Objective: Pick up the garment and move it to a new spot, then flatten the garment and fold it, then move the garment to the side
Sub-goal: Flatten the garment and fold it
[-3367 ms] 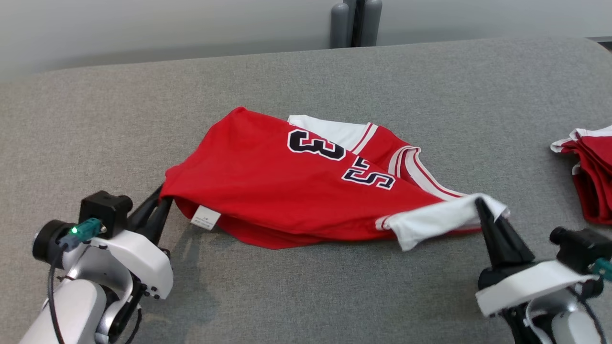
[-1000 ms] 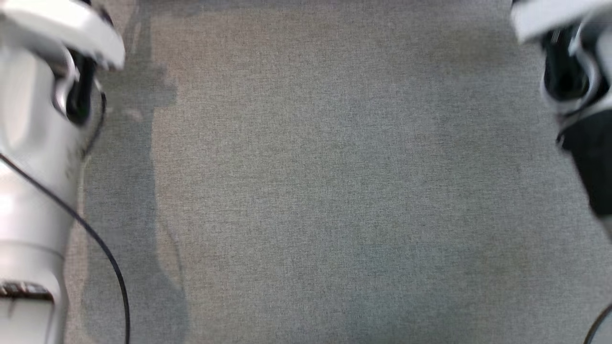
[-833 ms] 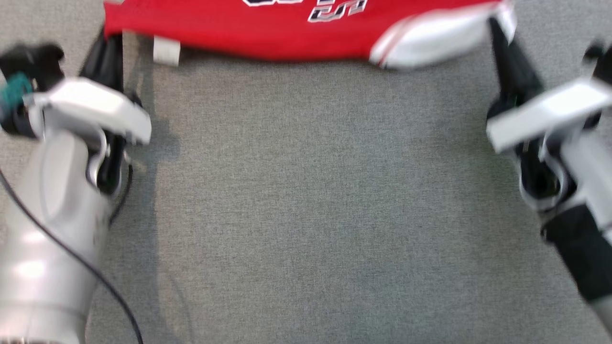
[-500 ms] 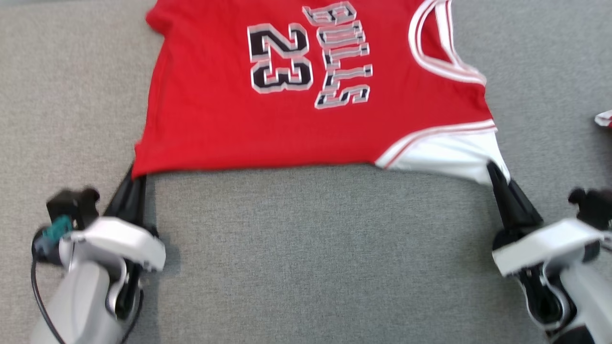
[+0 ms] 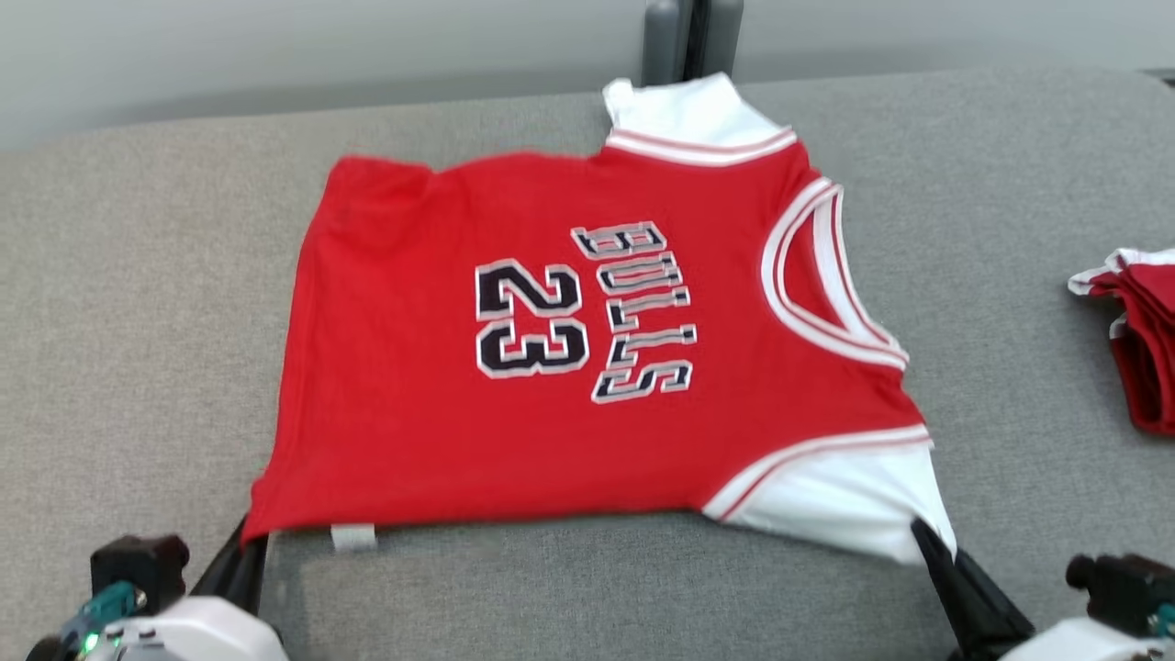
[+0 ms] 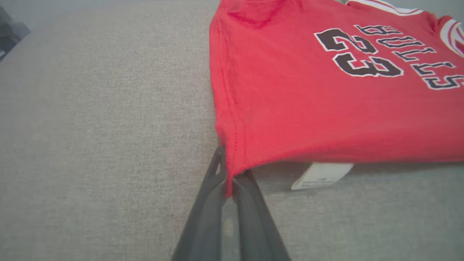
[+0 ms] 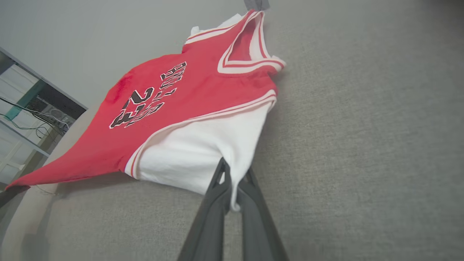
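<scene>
Left end effector (image 6: 228,177): clenched on the near left hem corner of the jersey (image 5: 551,367), with only a thin pinch of red cloth between the fingers; likely to slip out under a hard tug.
Label (image 5: 353,537): hanging below the near hem, just beside that grip; liable to end up showing or bunched after a fold.
Jersey: spread print-up in the middle of the tabletop (image 5: 138,321), near edge lifted, far part lying flat; faint ripples at the far left corner, apt to get folded in if not smoothed.
Far sleeve (image 5: 698,115): white, right at the back edge of the tabletop; at risk of sliding off with any push away.
Right end effector (image 7: 232,181): clenched on the near white sleeve; a pull uneven with the left could skew the hem or stretch the sleeve.
Pile (image 5: 1138,340): folded red clothes well apart at the right; could be knocked by a wide swing when setting the jersey aside.
</scene>
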